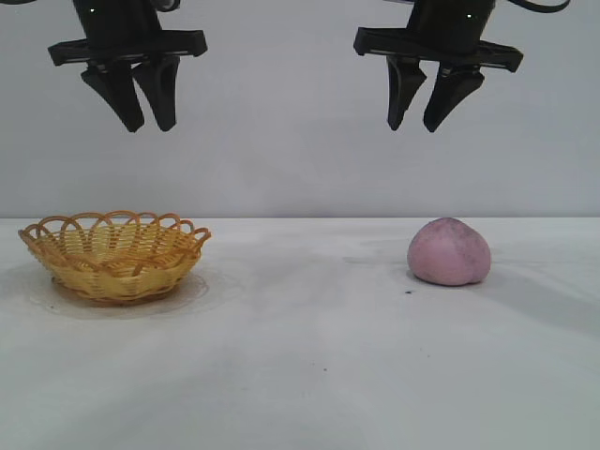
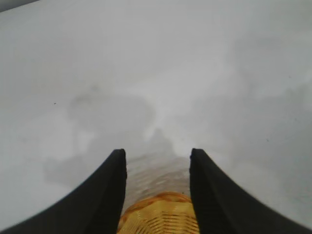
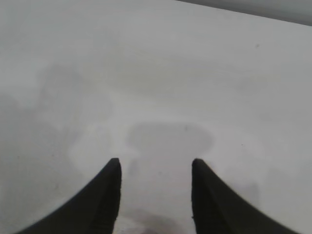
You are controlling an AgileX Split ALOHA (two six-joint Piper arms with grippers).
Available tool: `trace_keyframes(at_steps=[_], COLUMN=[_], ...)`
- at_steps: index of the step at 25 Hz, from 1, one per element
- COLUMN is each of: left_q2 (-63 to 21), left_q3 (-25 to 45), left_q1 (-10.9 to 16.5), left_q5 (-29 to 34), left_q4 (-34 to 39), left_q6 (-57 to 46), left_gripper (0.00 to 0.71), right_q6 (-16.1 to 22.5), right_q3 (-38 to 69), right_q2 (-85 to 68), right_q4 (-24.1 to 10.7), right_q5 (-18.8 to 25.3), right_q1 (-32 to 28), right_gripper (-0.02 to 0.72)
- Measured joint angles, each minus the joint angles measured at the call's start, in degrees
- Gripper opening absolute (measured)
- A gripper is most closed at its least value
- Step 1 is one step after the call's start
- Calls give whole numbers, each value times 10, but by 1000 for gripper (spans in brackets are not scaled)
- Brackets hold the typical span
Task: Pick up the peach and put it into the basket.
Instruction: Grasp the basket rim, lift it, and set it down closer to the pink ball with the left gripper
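Bright, even, diffuse light, probably from overhead. Soft faint shadows on the table (image 1: 309, 375): a ring around the basket (image 1: 114, 255), a smear beside the peach (image 1: 449, 251). Wrist views hazy, blurry shadow blotches on the tabletop; no hard glare.

Pink peach (image 1: 449, 252) apart fr. yellow basket (image 1: 114, 255)

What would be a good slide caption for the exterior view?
Both open hands, left and right, hang above basket and peach.

Basket (image 1: 114, 258) woven wicker; peach (image 1: 449, 251) matte, speckled; table (image 1: 309, 366) smooth, matte.
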Motion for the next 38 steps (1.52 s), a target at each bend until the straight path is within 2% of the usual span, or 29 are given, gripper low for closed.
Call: trace_keyframes(at_steps=[9, 12, 14, 17, 21, 29, 33, 34, 36, 38], left_q2=[0, 3, 10, 35, 61, 122, 134, 133, 126, 107], left_q3=[0, -2, -5, -4, -4, -4, -8, -8, -7, 11], left_q1=[0, 0, 10, 36, 57, 62, 65, 65, 65, 65], left_q5=[9, 59, 109, 159, 172, 166, 173, 175, 177, 168], left_q4=[5, 48, 56, 33, 15, -43, -98, -112, -142, -180], left_q6=[0, 10, 32, 87, 137, 171, 184, 184, 177, 173], left_gripper=[318, 318, 318, 318, 318, 318, 102, 72, 80, 0], right_q6=[0, 0, -1, -1, -2, -7, -12, -12, -12, -12], right_q3=[0, 0, 0, 0, 0, 0, 0, 0, 0, 0], right_q2=[0, 0, 0, 0, 0, 0, 0, 0, 0, 0], right_q4=[0, -1, -1, -1, -1, -1, -7, -10, -14, -16], right_q5=[0, 5, 7, 7, 14, 19, 21, 21, 25, 27], right_q1=[-9, -11, -11, -11, -11, -11, -11, -11, -11, -11], right_gripper=[297, 297, 297, 297, 297, 297, 297, 297, 297, 297])
